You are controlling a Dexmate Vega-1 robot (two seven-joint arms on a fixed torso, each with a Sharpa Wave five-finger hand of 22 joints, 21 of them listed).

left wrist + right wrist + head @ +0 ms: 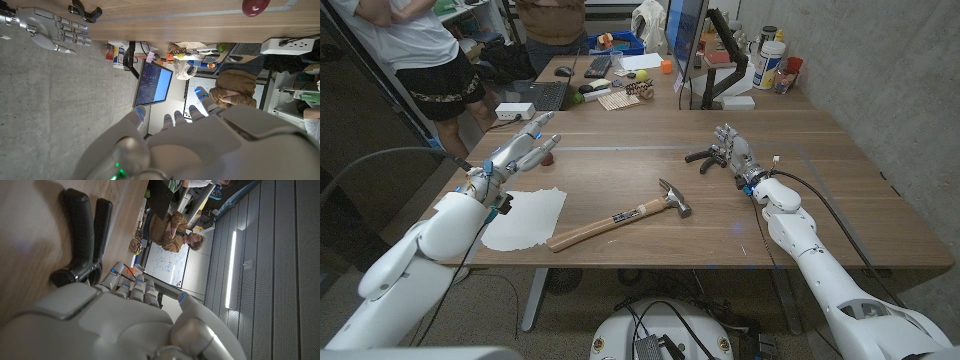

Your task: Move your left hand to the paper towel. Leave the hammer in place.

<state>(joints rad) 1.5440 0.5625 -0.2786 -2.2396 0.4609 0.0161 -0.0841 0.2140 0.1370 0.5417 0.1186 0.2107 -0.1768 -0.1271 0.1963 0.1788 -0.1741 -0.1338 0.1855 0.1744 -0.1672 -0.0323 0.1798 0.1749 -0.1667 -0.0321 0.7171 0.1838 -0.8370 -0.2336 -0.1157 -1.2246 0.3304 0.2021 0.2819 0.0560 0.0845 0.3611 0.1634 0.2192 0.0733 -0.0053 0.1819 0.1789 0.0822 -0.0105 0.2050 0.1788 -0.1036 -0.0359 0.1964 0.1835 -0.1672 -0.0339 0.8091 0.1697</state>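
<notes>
The left hand point(520, 148) hovers with fingers apart beyond the crinkled white paper towel point(525, 218). The wooden-handled, steel-headed hammer point(620, 221) lies flat. The right hand point(733, 150), fingers spread, holds nothing.

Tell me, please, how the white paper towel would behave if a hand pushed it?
The white paper towel lies thin and rumpled on the wooden table, so it is probably light and floppy. A push would likely crumple or slide it rather than move it neatly.

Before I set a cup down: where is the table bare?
Bare wood lies between the hammer and the right hand, and along the near edge right of the hammer. The far edge is crowded with clutter. The paper towel and left hand take the left side.
</notes>
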